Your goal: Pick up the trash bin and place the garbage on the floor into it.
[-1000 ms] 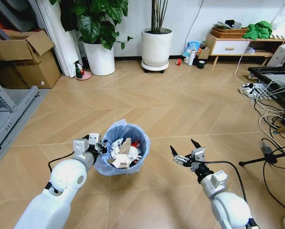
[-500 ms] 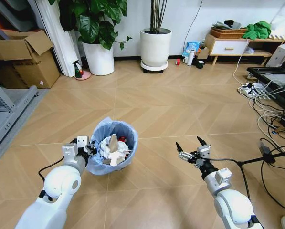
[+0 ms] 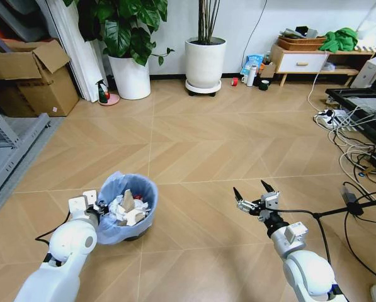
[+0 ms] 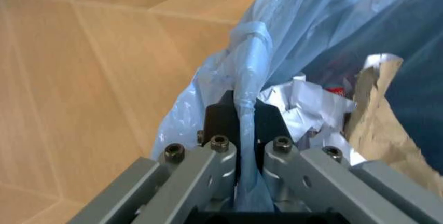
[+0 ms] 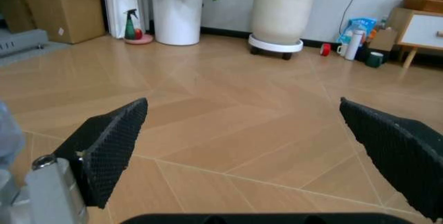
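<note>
The left gripper (image 4: 246, 130) is clenched on the rim of the trash bin (image 3: 126, 214): its two black fingers (image 4: 221, 117) pinch a gathered fold of the light-blue bag (image 4: 312, 32) between them, and the bag hides the rim itself at the pinch. Beyond the fingers, the garbage (image 4: 312, 115) lies packed inside the bin, crumpled white paper, a torn brown piece standing on edge and a speck of red; whatever sits under that top layer is hidden. In the head view the left gripper (image 3: 92, 206) meets the bin at its 9 o'clock side. The bin's mouth faces up and tips a little toward 3 o'clock, so its long axis is close to upright. Its dark base shows only as a sliver under the bag, and whether it touches the floor (image 3: 194, 145) cannot be told. No writing can be read on the wrappers.

The right gripper (image 3: 255, 195) hovers at about 3 o'clock from the bin, well apart from it, fingers spread wide and grasping nothing. In its own wrist view the two black textured pads (image 5: 114, 143) stand apart over bare floor, one of them cut off at the picture's edge.
</note>
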